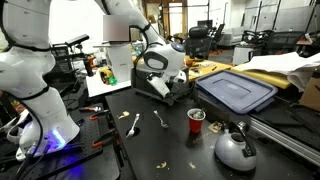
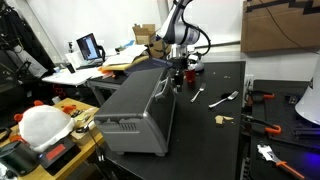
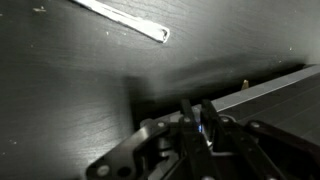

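The pincer (image 2: 179,78) hangs low beside the oven (image 2: 140,110) on the worktop (image 2: 215,150). In the dark wrist view its fingers (image 3: 187,112) seem nearly closed.

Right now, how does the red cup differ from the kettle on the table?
The cup is red, while the kettle is silvery with a black handle on top. The cup is small and narrow; the kettle is clearly larger and rounded. The cup's top is open, and the kettle's top is spanned by its handle. Both stand upright on the dark table, close to each other.
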Robot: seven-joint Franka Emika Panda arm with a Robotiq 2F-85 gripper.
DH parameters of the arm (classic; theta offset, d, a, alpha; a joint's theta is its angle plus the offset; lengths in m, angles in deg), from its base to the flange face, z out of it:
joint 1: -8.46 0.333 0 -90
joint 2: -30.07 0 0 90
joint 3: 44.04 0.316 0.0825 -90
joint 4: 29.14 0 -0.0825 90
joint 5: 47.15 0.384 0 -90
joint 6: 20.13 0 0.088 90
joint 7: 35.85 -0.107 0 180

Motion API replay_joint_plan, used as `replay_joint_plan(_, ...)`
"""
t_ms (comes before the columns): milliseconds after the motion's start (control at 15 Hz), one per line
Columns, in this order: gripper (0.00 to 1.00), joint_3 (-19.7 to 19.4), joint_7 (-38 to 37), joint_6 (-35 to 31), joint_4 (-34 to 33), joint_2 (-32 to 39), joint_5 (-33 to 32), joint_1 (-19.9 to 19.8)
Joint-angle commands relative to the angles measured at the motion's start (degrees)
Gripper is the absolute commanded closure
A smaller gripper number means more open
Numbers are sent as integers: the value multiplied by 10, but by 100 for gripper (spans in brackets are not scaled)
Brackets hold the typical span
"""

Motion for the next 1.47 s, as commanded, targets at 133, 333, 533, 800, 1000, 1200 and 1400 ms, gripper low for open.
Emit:
replay_joint_plan(133,96,2,23,7,-2,-3,36,-8)
replay_joint_plan(333,96,5,47,54,-20,12,56,-22)
replay_joint_plan(533,96,-1,68,92,-37,27,74,-28)
replay_joint_plan(800,96,-10,78,134,-60,43,82,-29)
replay_joint_plan(1000,96,-13,79,164,-77,55,81,-31)
replay_joint_plan(1200,57,-26,63,132,-72,52,67,-14)
replay_joint_plan(1400,37,-38,51,68,-52,36,45,12)
